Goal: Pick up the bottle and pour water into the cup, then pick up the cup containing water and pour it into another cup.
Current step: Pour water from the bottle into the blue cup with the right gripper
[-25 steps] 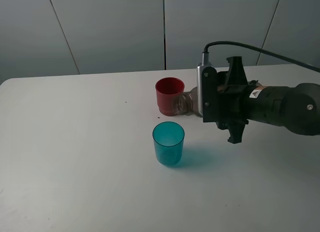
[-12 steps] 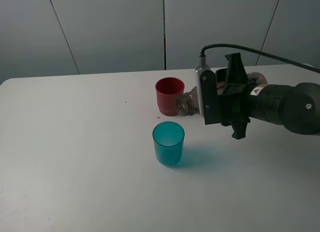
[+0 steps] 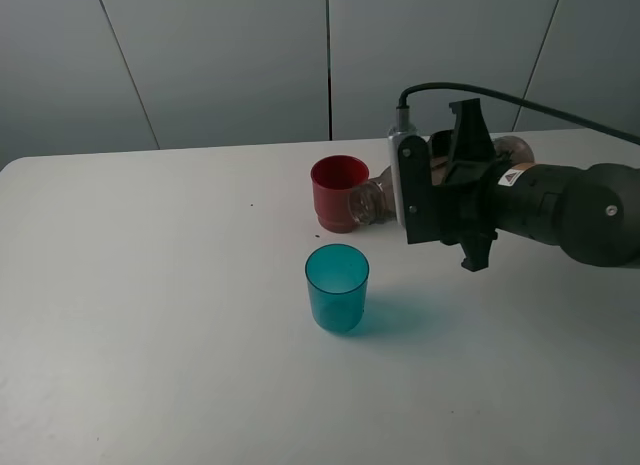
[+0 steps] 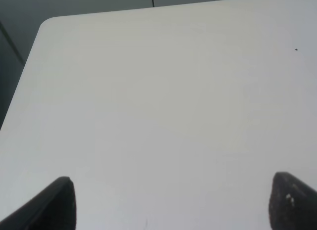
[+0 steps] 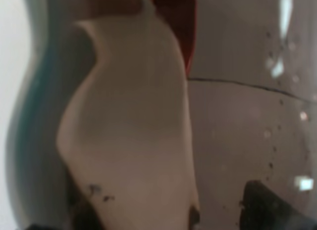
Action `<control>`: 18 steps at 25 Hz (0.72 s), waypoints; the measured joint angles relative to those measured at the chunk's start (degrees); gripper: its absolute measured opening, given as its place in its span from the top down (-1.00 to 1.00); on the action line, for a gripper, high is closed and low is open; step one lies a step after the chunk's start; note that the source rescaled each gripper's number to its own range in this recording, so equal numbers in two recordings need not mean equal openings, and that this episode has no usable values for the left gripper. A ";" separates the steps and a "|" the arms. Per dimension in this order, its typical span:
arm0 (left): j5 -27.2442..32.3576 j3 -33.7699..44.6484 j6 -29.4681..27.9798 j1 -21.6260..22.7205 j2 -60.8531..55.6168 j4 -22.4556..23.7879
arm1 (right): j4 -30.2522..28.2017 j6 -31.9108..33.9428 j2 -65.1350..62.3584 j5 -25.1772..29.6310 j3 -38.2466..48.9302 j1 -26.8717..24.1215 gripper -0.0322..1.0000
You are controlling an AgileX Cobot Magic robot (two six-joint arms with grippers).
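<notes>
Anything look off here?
The translucent smoky-grey plastic bottle lies nearly horizontal in the right arm's jaws, open neck beside the opaque red plastic cup, not over the translucent teal tumbler. No spill visible on the white table.

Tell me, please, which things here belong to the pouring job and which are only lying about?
For the job: bottle, blue cup, red cup.
Not for the job: table, small dark speck on it.

a bare lab-like test room: plain white table (image 3: 150,285), grey wall panels (image 3: 230,55).
</notes>
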 joint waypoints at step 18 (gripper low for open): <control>0.00 0.00 0.00 0.00 0.00 0.00 | -2.98 -2.99 1.16 -2.23 0.00 0.00 0.92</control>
